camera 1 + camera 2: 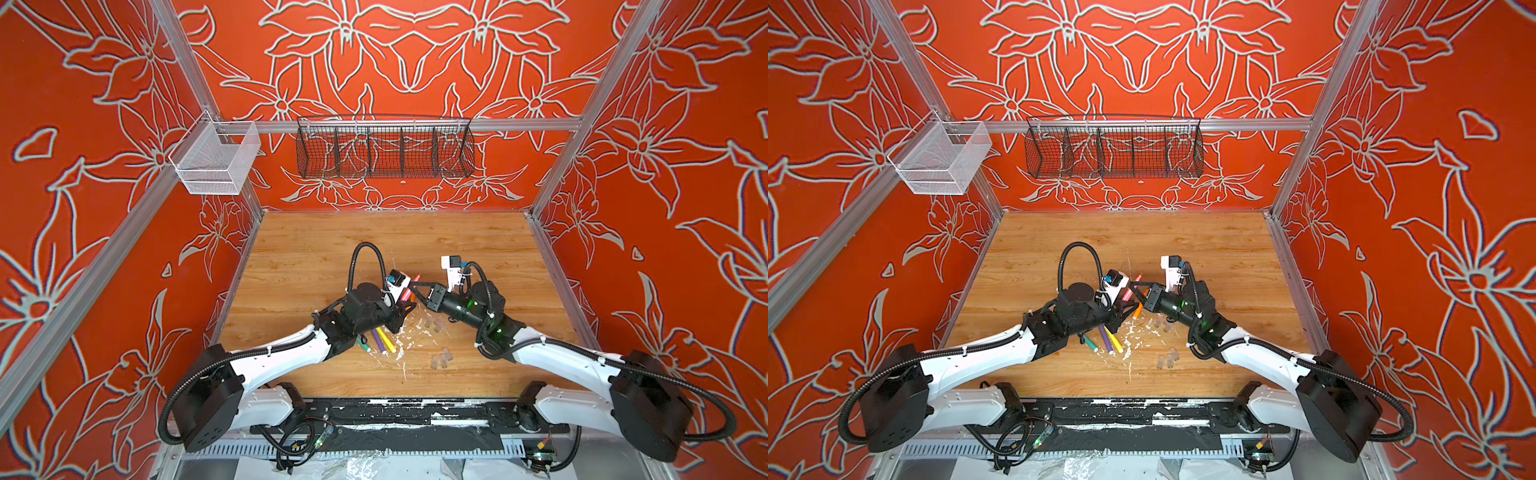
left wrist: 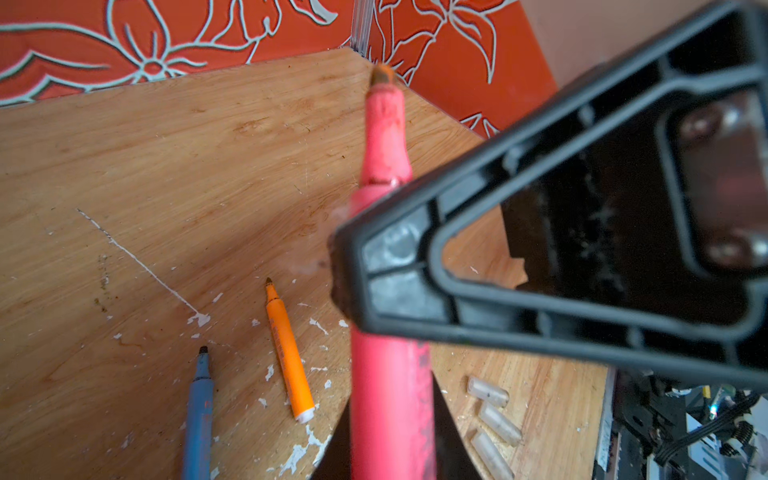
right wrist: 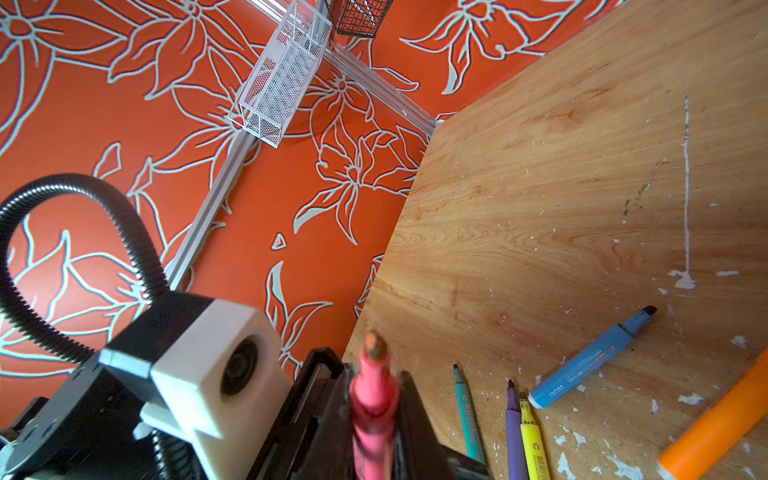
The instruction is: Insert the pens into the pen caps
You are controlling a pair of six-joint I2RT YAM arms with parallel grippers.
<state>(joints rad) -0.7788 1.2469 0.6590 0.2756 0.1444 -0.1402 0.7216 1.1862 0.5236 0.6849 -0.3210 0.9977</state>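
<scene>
Slightly left of the pink-red pen (image 2: 386,137), and nearer the robot: green pen (image 1: 363,344), purple pen (image 1: 379,341) and yellow pen (image 1: 387,340), fanned flat on the table (image 1: 332,249), partly tucked under the left arm, parked out of the work zone. Left pincer (image 1: 405,308): looks clamped on that pen's lower barrel, carrying it clear of the table, bare tip aimed up and away. Blue pen (image 2: 198,415) and orange pen (image 2: 289,353): flat on the table close to it, uncapped. Right pincer (image 1: 413,286): closed on the same barrel nearer the tip, reaching in from the right. Probably a two-handed regrip to square the pen before capping. Right of the pink-red pen: pen caps (image 1: 432,323), two loose clusters lying on the table, second one (image 1: 441,360) nearer the robot, none fitted. Next, likely: free one pincer to fetch a cap.
</scene>
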